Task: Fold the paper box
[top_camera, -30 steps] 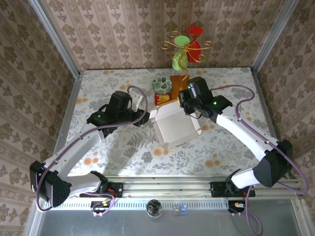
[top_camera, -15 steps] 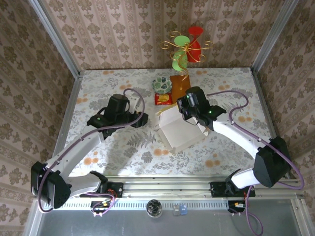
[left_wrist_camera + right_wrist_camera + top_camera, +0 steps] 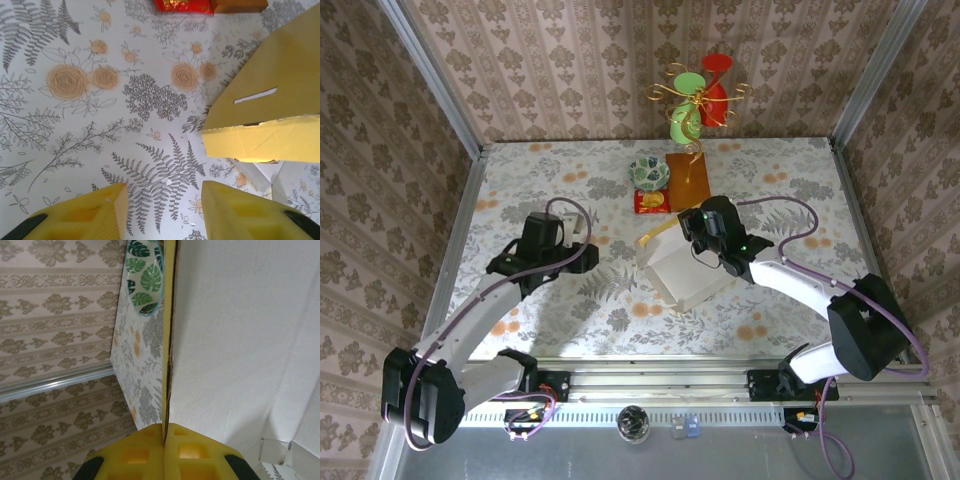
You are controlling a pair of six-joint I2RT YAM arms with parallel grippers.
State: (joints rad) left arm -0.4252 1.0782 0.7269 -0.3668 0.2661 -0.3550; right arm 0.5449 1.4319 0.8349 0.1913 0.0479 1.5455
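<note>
Cardboard of the paper box (image 3: pixel 680 275), yellow outside and matte white inside, sits creased at frame centre on the floral surface (image 3: pixel 540 170); right fingers (image 3: pixel 190 452) pinch its thin wall, left fingers (image 3: pixel 90 220) apart, empty.

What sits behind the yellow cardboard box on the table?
A small red packet, an orange-brown rectangular board and a leaf-patterned bowl. The right gripper covers the box's far corner.

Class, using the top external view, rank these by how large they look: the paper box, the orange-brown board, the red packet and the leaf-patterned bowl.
1. paper box
2. orange-brown board
3. leaf-patterned bowl and red packet: too alike to rank.
</note>
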